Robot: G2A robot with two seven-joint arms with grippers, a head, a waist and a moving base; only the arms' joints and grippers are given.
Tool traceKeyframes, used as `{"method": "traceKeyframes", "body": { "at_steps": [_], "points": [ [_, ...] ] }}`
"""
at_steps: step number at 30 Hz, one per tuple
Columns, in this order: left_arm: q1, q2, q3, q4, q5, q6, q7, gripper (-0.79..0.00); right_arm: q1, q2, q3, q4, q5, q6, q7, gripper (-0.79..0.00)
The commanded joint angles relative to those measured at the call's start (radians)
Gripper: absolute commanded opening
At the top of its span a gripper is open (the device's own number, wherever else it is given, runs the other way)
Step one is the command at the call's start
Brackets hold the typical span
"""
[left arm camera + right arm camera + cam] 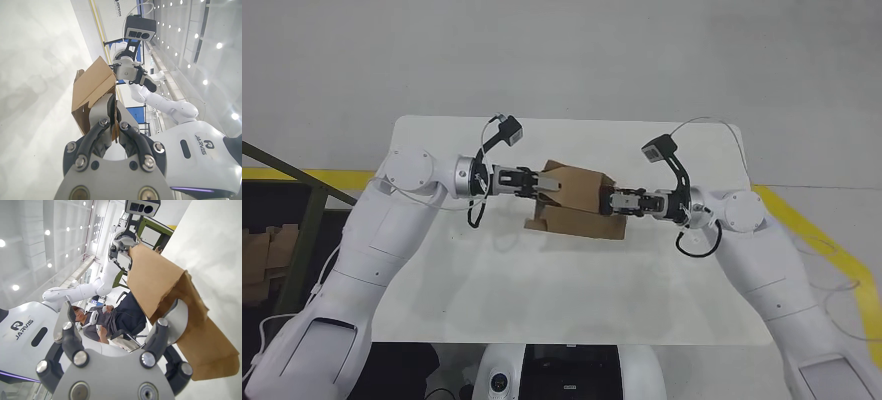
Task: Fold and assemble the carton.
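Surface (542,290) first: white, with the carton (580,192) over its middle, a bit toward the far edge, between the two arms.

Carton is brown corrugated board, part-opened, not yet squared. Long axis runs roughly arm to arm, with loose flaps on the near side. Can't tell whether its underside rests on the surface or hangs just off it.

Left arm comes in from the carton's left end, forearm near level, wrist pointing along the carton's axis. Left gripper (112,102) has its jaws pressed together on a single wall edge at that end (board visibly sandwiched between them).

Right arm mirrors it from the opposite end, wrist level. Right gripper (122,309) has its jaws spread wide, holding nothing. One finger (177,313) lies against a panel at the carton's right end; the other stands in free air.

Key relation: carton lies straight ahead of both jaws, left end anchored, right end free.

My read: the next fold falls to the right arm, pushing or pinching that panel against the left's hold.

Risk: the thin edge pinch may slip or crease if pushed hard.
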Motion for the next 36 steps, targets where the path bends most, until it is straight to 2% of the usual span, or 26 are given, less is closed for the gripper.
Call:
{"method": "traceKeyframes", "body": {
  "at_steps": [1, 5, 10, 18, 27, 36],
  "points": [
    [0.0, 0.0, 0.002, -0.001, -0.001, 0.002, 0.001, -0.785, 0.003, -0.002, -0.003, 0.007, 0.012, 0.001, 0.008, -0.046],
    [-0.001, -0.001, 0.005, -0.005, -0.004, 0.003, 0.002, -0.785, 0.008, -0.008, -0.014, 0.033, 0.054, 0.012, 0.019, -0.086],
    [-0.004, -0.002, 0.007, -0.008, -0.007, 0.003, 0.002, -0.785, 0.017, -0.018, -0.029, 0.072, 0.107, 0.011, 0.043, -0.182],
    [-0.005, -0.002, 0.01, -0.006, -0.009, 0.003, 0.003, -0.785, 0.039, -0.033, -0.055, 0.095, 0.116, 0.007, 0.045, -0.231],
    [-0.008, -0.002, 0.01, 0.003, -0.005, 0.004, -0.002, -0.785, 0.052, -0.044, -0.066, 0.108, 0.113, 0.006, 0.035, -0.394],
    [-0.013, -0.003, 0.017, 0.003, -0.001, 0.006, -0.005, -0.785, 0.064, -0.052, -0.078, 0.119, 0.067, 0.02, 0.008, -0.44]
  ]
}}
